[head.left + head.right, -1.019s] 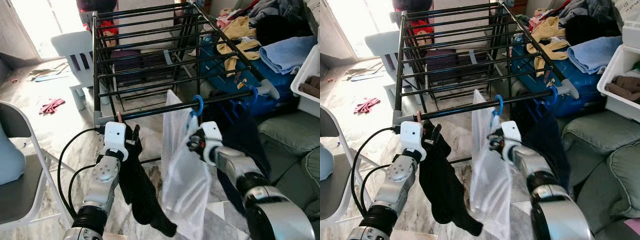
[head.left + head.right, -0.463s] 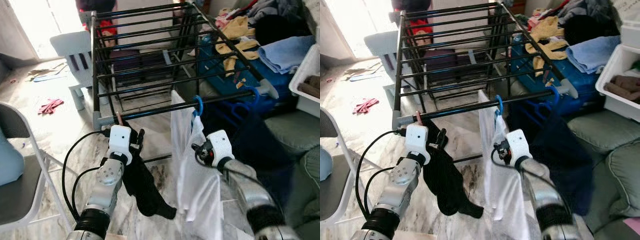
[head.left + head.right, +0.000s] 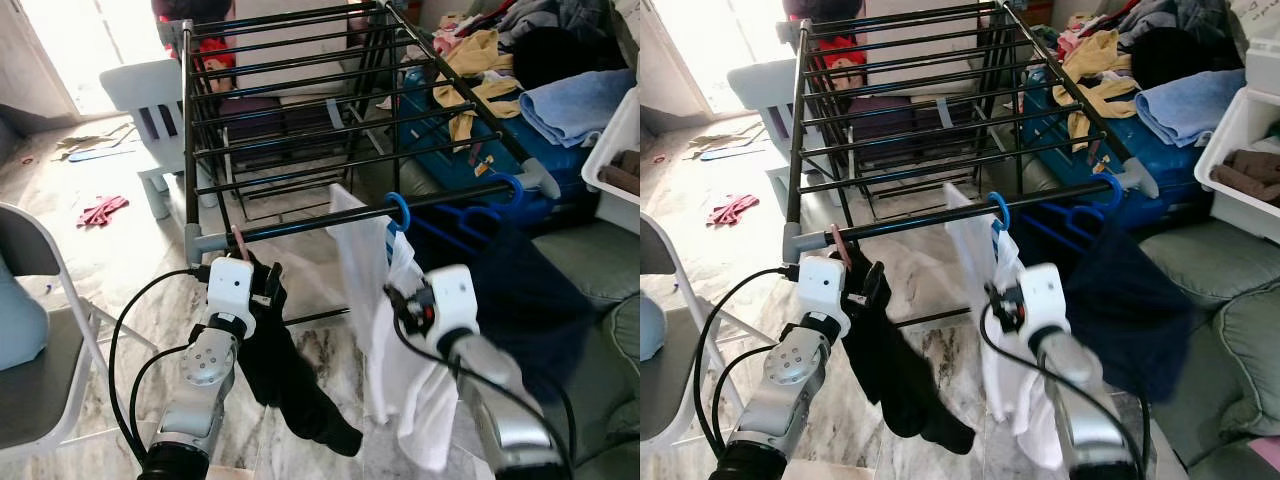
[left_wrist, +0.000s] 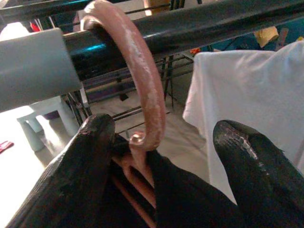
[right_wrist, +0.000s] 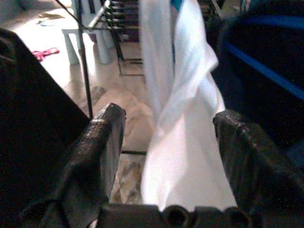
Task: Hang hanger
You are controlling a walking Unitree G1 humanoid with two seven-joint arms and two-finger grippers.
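Note:
A pink hanger [image 3: 238,240] carrying a black garment [image 3: 285,370] hooks over the front rail [image 3: 300,225] of the black drying rack. My left gripper [image 3: 262,285] is just below that hook [image 4: 147,85], open, with its fingers [image 4: 90,156] on either side of the hanger's neck. Further right on the same rail, a blue hanger [image 3: 397,210] holds a white shirt [image 3: 395,350]. My right gripper [image 3: 405,300] is open a little in front of the shirt [image 5: 185,123], holding nothing.
A second blue hanger with a navy garment [image 3: 520,300] hangs at the rail's right end. A grey folding chair [image 3: 40,300] stands left, a white child's chair [image 3: 150,95] behind the rack. A blue suitcase [image 3: 500,150] piled with clothes, a white bin [image 3: 615,150] and a green sofa [image 3: 590,270] crowd the right.
My right gripper has risen a little and drawn back from the blue hanger's neck, and the white shirt now hangs free. My left gripper stays at the pink hanger.

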